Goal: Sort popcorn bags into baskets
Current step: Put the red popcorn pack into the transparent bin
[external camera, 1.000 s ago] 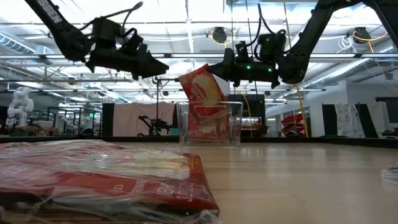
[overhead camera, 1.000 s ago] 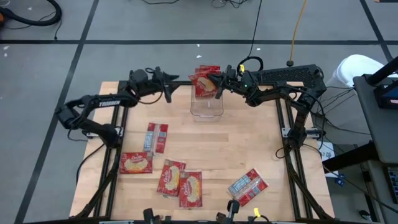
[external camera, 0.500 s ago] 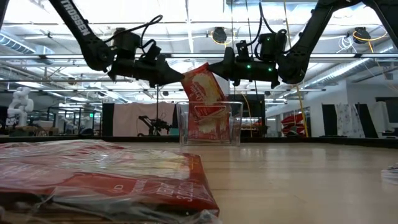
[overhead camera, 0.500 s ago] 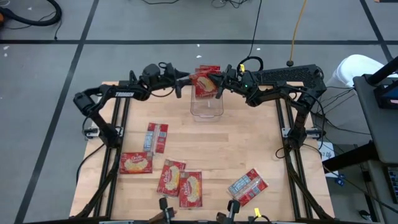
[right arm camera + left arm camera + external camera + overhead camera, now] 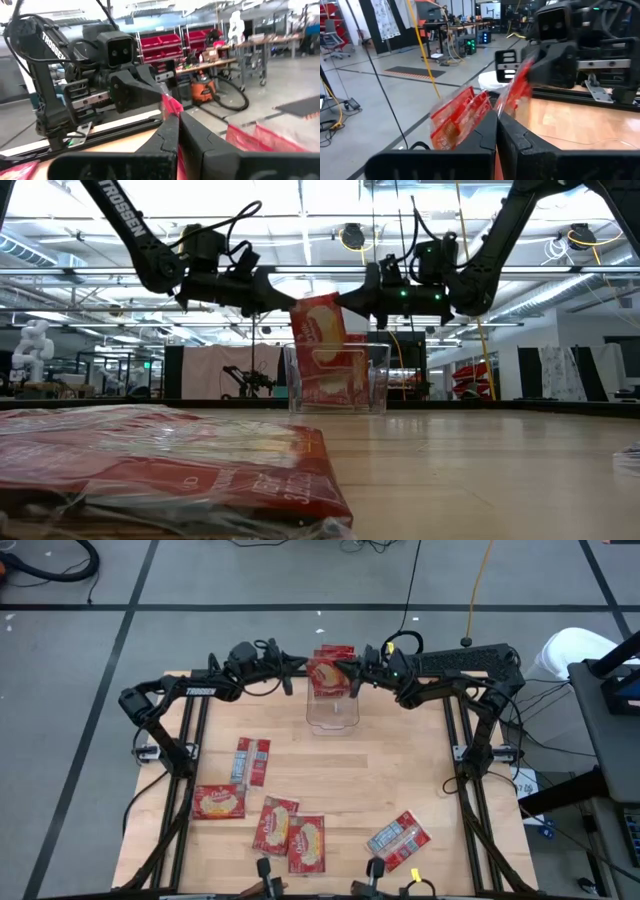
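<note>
1. The high view lays out the whole table (image 5: 400,780): both arms meet over the clear bin (image 5: 332,712) at the far edge, and five bags lie flat nearer the front: one silvery-red (image 5: 252,760), one by the left edge (image 5: 219,802), two touching side by side (image 5: 290,834) and one toward the right (image 5: 398,839).
2. The low view shows what the high view cannot: the held bag (image 5: 318,330) hangs upright and slightly tilted, its lower end inside the bin (image 5: 378,380), where another bag (image 5: 340,380) already stands. A front bag (image 5: 170,465) fills the foreground.
3. The left wrist view shows more bags (image 5: 460,117) in the bin, seen in the high view as red packets (image 5: 335,652) at its far end.
4. The left gripper (image 5: 298,669) is closed on the bag's (image 5: 326,676) left edge; its fingers (image 5: 492,135) pinch the red film with no gap.
5. The right gripper (image 5: 352,673) is clamped on the opposite edge; its fingers (image 5: 172,132) meet on a red corner (image 5: 171,106).
6. The table is pale wood with a black frame.
7. The floor (image 5: 250,580) around it is grey with dark lines.
8. Behind lies a bright workshop with red shelf bins (image 5: 165,42), benches and an orange vacuum (image 5: 202,86).
</note>
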### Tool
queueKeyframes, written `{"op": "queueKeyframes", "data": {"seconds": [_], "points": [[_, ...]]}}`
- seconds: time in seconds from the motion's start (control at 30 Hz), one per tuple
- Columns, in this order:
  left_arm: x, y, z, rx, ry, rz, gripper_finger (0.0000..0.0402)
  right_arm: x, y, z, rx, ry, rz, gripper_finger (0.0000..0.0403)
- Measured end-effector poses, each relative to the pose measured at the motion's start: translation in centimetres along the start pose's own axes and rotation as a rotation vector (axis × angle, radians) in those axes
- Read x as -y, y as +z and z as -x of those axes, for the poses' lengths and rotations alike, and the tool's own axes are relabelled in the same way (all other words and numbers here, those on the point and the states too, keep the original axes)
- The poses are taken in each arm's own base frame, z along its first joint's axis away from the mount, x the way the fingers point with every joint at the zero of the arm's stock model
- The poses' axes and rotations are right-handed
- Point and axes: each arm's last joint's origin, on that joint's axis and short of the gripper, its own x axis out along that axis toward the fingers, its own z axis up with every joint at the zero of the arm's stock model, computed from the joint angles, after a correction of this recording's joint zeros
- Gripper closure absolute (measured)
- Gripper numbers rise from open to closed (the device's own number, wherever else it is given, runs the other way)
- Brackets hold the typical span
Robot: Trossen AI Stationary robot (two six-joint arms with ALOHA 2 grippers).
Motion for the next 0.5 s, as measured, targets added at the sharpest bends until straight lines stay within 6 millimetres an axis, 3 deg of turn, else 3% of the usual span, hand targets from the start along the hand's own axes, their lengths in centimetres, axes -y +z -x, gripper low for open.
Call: {"op": "queueKeyframes", "data": {"seconds": [0.27, 0.5], "points": [[2.3, -0.5, -1.2, -0.020, -0.043, -0.034, 0.0395, 1.3, -0.2, 0.6, -0.057, 0.011, -0.049, 0.0403], [2.4, -0.8, -1.4, -0.043, 0.040, -0.068, 0.0394, 2.2, -0.7, 1.0, -0.122, -0.016, -0.055, 0.0403]]}}
